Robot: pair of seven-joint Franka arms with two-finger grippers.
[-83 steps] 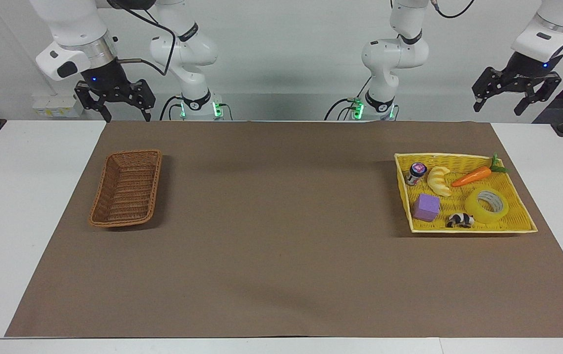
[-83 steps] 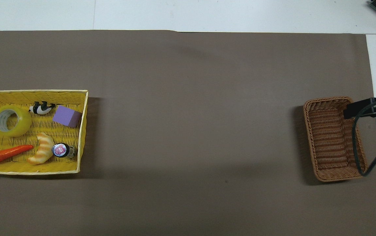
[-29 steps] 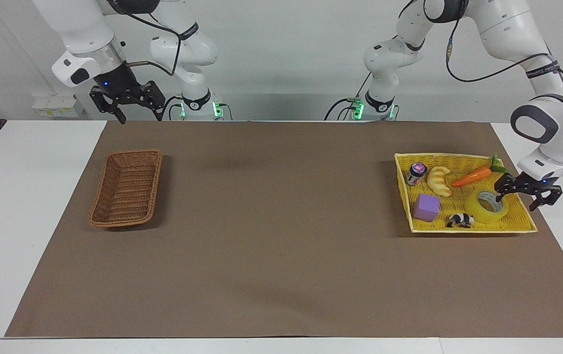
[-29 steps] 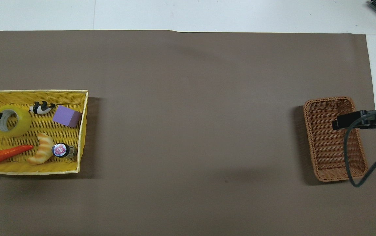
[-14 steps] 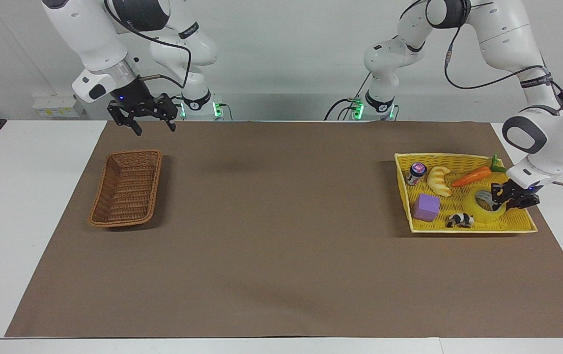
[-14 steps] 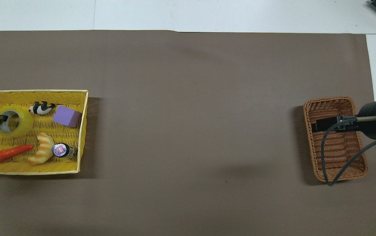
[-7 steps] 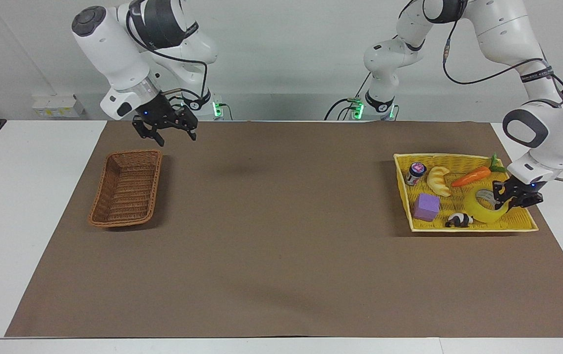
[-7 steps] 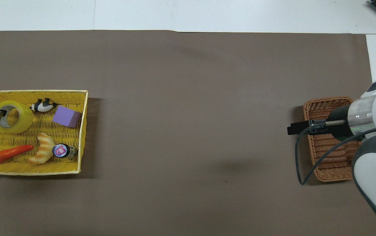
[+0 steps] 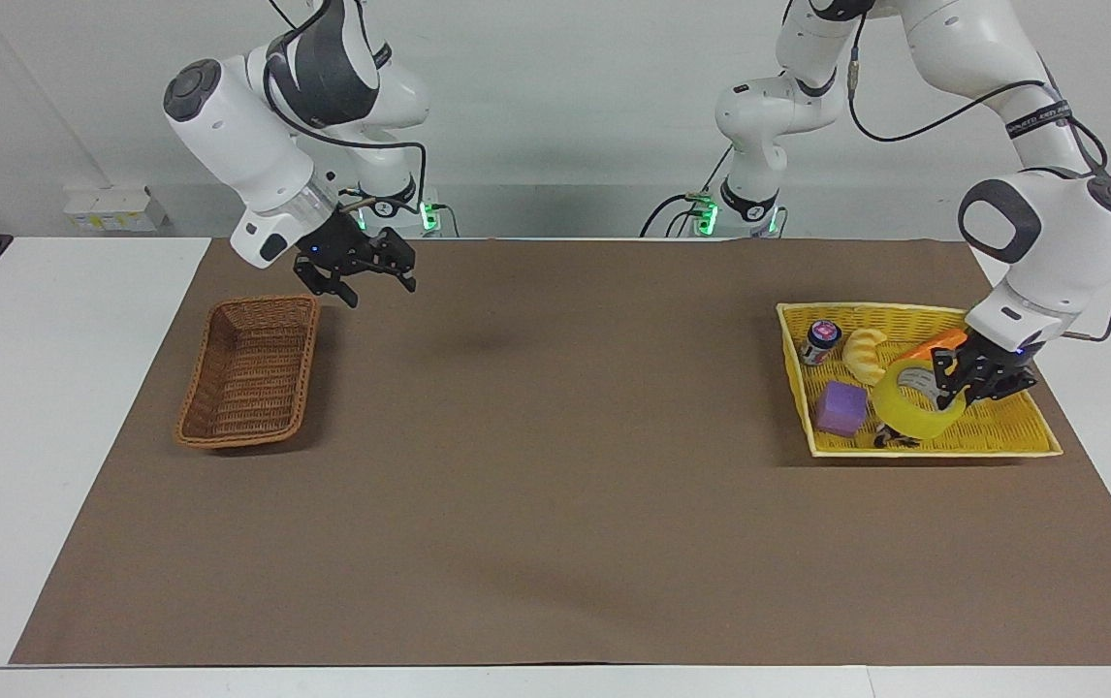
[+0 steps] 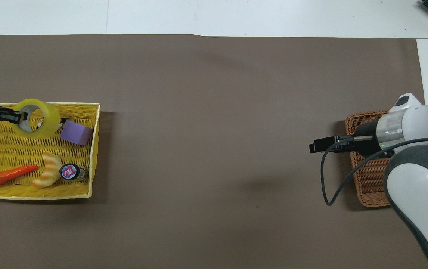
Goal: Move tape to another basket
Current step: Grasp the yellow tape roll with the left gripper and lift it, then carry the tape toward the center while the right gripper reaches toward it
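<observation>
Covering most of a white table (image 9: 61,407), a brown mat (image 9: 555,465) lies below a pale wall, with the two arm bases at the top of the facing view. At the right of that view the left gripper (image 9: 970,380) is clamped on the rim of the tape (image 9: 909,409), which hangs tilted in the air over the yellow tray (image 9: 1001,441), clear of its floor. At upper left, the right gripper (image 9: 373,287) hangs with fingers spread and nothing in them, above the mat just beside the basket (image 9: 247,373). In the tray lie a purple block (image 9: 841,408), a croissant (image 9: 864,353) and a small jar (image 9: 820,340); the carrot's leafy top is hidden by the left gripper in the facing view (the overhead view shows it whole). A small black-and-white toy (image 9: 890,439) peeks from under the tape, too covered to identify. In the overhead view the right arm hides much of the basket.
</observation>
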